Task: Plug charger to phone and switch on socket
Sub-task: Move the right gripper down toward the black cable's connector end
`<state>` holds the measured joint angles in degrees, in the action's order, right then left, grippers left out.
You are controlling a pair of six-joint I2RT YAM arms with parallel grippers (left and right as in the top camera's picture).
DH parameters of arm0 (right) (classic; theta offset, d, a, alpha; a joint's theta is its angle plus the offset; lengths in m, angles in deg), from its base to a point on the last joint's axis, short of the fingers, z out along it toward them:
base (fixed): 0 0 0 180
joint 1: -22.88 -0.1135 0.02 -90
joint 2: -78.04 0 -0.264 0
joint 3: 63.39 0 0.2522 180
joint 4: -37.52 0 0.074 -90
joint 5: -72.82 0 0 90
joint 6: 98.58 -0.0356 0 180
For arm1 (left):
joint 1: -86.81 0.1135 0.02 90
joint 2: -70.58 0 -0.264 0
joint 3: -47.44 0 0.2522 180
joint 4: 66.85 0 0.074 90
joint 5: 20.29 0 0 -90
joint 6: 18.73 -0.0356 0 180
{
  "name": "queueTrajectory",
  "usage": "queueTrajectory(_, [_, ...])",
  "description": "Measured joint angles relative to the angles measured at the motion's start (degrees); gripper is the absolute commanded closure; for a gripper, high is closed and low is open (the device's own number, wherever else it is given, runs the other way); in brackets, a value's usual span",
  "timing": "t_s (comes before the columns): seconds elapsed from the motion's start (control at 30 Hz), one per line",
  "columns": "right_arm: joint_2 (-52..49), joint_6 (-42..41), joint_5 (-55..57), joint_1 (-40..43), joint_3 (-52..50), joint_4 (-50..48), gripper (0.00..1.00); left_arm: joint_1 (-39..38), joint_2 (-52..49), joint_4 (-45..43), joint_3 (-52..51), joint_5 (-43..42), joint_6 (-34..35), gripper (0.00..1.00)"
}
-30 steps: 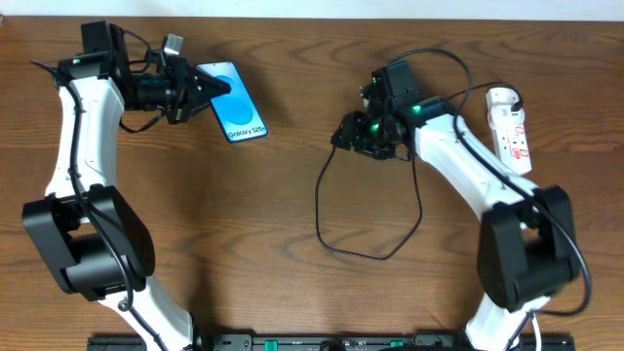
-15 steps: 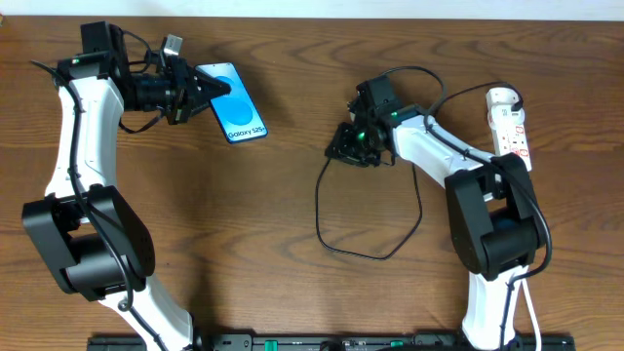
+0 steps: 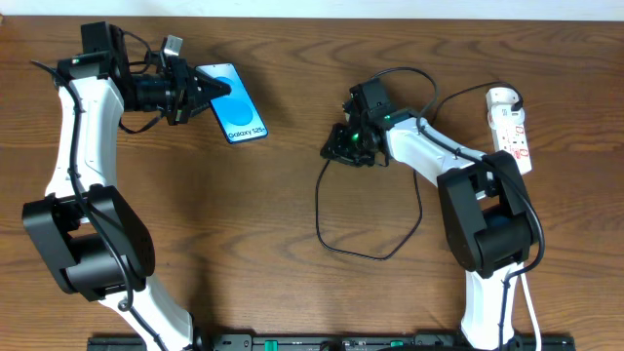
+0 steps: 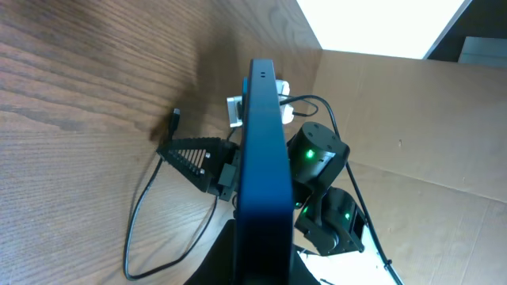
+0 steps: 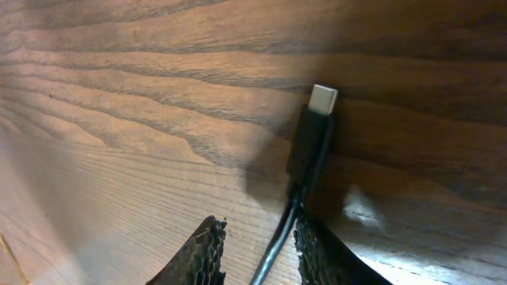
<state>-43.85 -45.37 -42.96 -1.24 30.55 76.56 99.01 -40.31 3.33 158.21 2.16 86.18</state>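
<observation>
We are clamping the phone (image 3: 237, 119) in the left gripper (image 3: 203, 95) at ten o'clock. The right gripper (image 5: 260, 229), narrowly parted, is straddling the charger (image 5: 313, 138) near one o'clock. Plugging in and switching the socket (image 3: 511, 127) at two o'clock are both remaining.

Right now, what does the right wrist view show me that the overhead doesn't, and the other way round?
Only the right wrist: the silver plug tip of the charger, pointing away from the right pincer, with the cable passing between the fingers; whether they pinch it is unclear. Only the overhead: the phone in the left pincer, the socket at the far right, and the cable's long loop. Both: the end of the charger at the right pincer, over the wood table.
</observation>
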Motion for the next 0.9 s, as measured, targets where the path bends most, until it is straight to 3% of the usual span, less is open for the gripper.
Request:
queueTrajectory(0.27, [0.0,-2.91,2.91,-1.33,0.17,-0.07,0.78,0.0,0.0,0.02,0.0,0.0,0.0,0.93])
queueTrajectory(0.5, [0.0,-4.13,4.57,-1.64,0.24,0.07,0.97,0.0,0.0,0.0,-0.02,0.0,0.0,0.93])
queueTrajectory(0.6, [-0.04,-3.76,5.05,-1.62,0.24,0.15,0.99,0.0,0.0,0.0,0.0,0.0,0.0,0.93])
queueTrajectory(0.73, [-0.09,-1.77,4.98,-1.51,0.24,0.22,0.99,0.0,0.0,0.0,-0.02,0.0,0.0,0.93])
queueTrajectory(0.9, [-0.28,7.56,-0.59,-0.35,0.22,-0.24,0.99,0.0,0.0,0.0,-0.02,0.02,0.0,0.92])
